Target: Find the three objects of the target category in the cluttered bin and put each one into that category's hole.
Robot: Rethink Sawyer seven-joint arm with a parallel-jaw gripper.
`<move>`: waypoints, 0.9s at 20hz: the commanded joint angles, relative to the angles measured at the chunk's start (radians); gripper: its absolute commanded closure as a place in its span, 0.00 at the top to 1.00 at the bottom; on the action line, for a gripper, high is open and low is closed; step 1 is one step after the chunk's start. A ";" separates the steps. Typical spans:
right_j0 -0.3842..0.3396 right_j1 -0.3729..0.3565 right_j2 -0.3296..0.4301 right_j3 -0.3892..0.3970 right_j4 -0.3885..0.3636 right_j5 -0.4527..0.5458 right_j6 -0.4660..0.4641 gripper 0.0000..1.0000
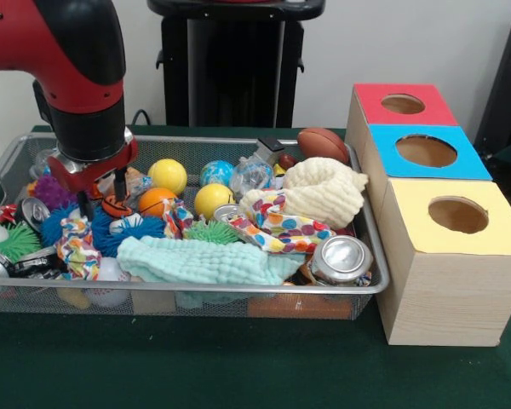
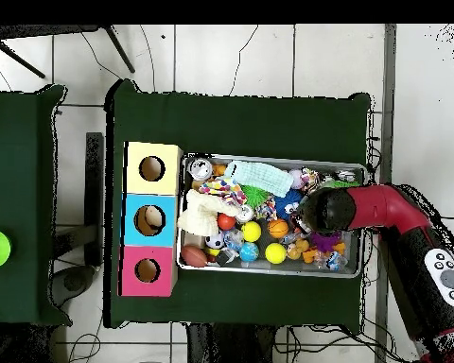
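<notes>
Currently, front view: claw (image 1: 101, 194) low at left of the bin (image 1: 8, 170), prongs apart, nothing held; orange ball (image 1: 154, 201) just right of it.
Overhead view: claw hidden under arm; boxes (image 2: 152, 218) at frame left, beyond the bin.

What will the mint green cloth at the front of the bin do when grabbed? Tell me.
The mint green cloth lies limp and rumpled, so it is probably floppy and will drape from the gripper. It looks thin, so likely light. It lies against a crushed can and a patterned cloth, so lifting it may drag them.
</notes>
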 commanded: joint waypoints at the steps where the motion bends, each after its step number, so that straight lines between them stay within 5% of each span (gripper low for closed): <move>1: 0.009 0.048 -0.056 -0.050 -0.037 0.122 -0.271 1.00; 18: -0.005 0.045 -0.065 -0.012 0.003 0.121 -0.199 1.00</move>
